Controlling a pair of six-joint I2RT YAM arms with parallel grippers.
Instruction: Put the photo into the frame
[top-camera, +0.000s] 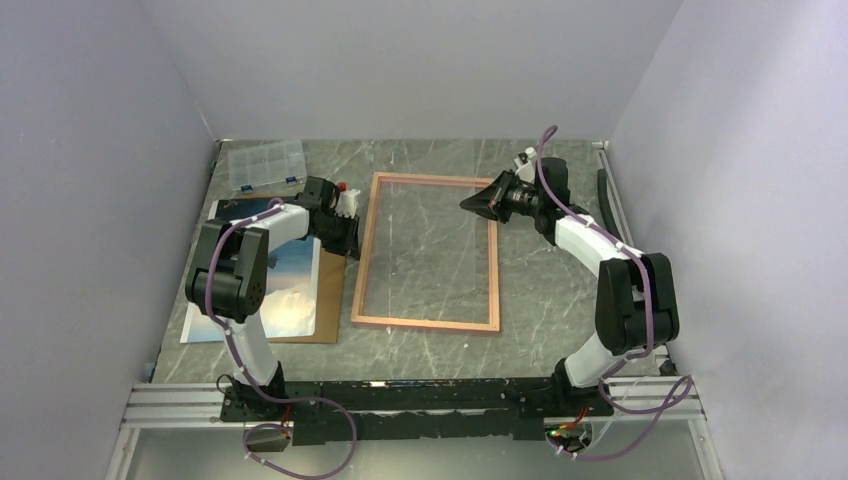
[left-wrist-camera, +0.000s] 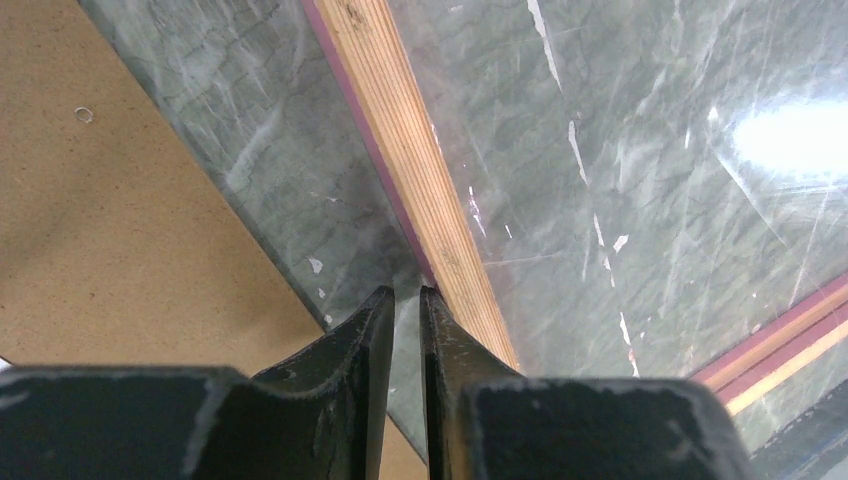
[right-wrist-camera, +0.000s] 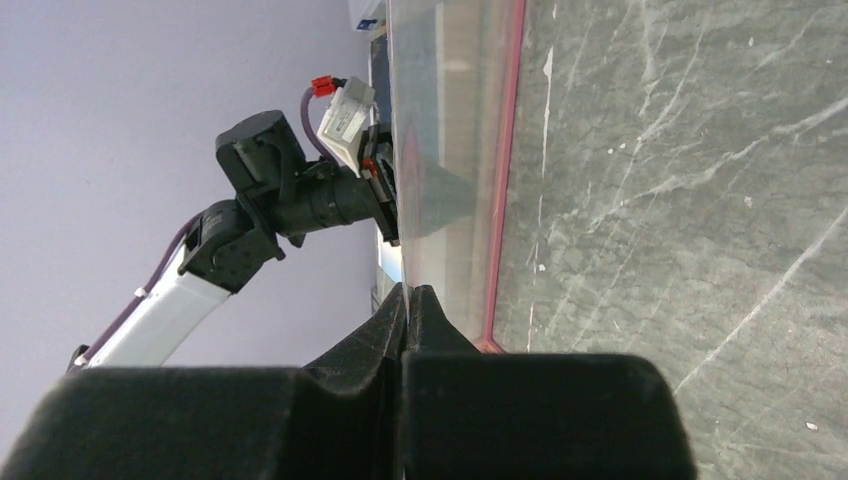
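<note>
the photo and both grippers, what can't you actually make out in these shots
Photo: top view only, largely covered by the left arm; picture detail too small.
Left gripper: left wrist view, fingers narrowly apart by the frame; whether they pinch it is hidden by the fingers.
Right gripper: shut; right wrist view, the frame's edge does not sit between the tips.
Clear box: top view, contents too small.

The photo (top-camera: 296, 285) is partly hidden by the left arm (top-camera: 232, 272), and the board (top-camera: 332, 300) beneath is largely covered by it.
</note>
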